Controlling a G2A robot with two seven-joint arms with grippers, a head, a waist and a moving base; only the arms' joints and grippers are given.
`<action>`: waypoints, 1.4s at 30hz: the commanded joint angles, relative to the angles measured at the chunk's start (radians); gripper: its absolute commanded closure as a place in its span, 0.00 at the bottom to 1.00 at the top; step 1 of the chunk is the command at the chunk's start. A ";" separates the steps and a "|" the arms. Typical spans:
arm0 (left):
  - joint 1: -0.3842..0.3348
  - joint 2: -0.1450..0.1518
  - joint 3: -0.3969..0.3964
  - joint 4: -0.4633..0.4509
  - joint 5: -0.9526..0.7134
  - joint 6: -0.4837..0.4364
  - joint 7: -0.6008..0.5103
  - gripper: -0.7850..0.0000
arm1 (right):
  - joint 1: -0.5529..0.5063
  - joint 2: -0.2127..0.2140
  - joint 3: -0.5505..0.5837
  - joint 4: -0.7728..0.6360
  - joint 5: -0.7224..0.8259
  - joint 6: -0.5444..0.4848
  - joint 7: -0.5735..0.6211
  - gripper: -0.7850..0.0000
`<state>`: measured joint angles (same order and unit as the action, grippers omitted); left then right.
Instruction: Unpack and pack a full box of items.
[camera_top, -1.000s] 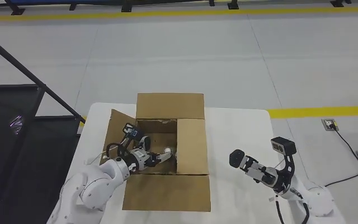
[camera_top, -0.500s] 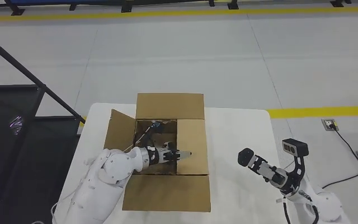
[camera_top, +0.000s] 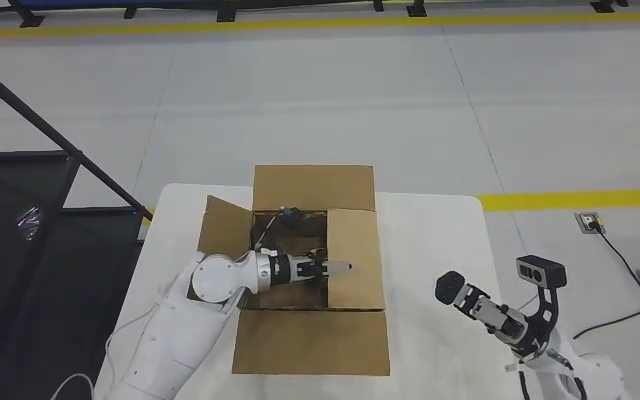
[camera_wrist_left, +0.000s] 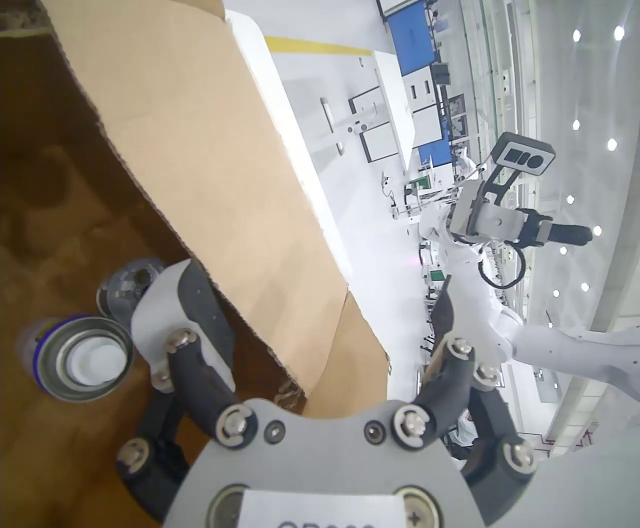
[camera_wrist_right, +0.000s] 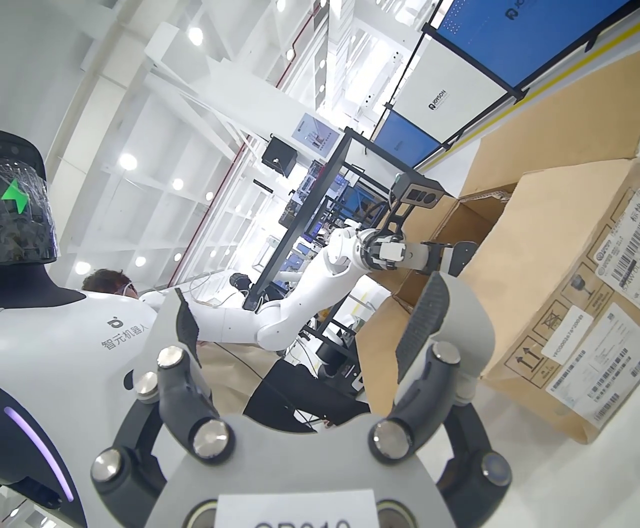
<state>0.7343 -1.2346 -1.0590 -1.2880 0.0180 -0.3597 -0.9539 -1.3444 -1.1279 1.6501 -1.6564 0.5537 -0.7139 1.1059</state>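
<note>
The left gripper (camera_top: 338, 267) is hanging in the open box (camera_top: 310, 345) on the table (camera_top: 430, 230), jaws wide astride its right flap (camera_top: 355, 255) (two cans (camera_wrist_left: 82, 357) are standing inside); the right gripper (camera_top: 449, 288) is hovering apart, gaping empty

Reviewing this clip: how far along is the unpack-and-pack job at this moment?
Done: the box stands open. In hand: nothing yet; the left tool is open astride the edge of a side flap, and the right tool is open and empty over the table. Left: at least two cans sit inside the box, so unpacking looks barely begun and repacking follows.
</note>
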 joint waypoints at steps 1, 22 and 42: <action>0.008 0.003 -0.010 -0.020 -0.010 -0.009 0.005 0.00 | 0.003 0.002 -0.004 0.001 0.001 -0.001 -0.001 0.00; 0.007 -0.004 -0.003 -0.090 -0.070 -0.035 0.113 0.00 | 0.238 -0.009 -0.170 0.391 -0.236 0.114 -0.223 0.00; -0.080 -0.037 0.100 -0.074 -0.029 -0.019 0.161 0.00 | 0.401 -0.054 -0.351 0.707 -0.004 0.030 -0.054 0.00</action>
<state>0.6580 -1.2699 -0.9636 -1.3645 -0.0121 -0.3801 -0.7932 -0.9438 -1.1816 1.2953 -0.9504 0.5121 -0.6803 1.0306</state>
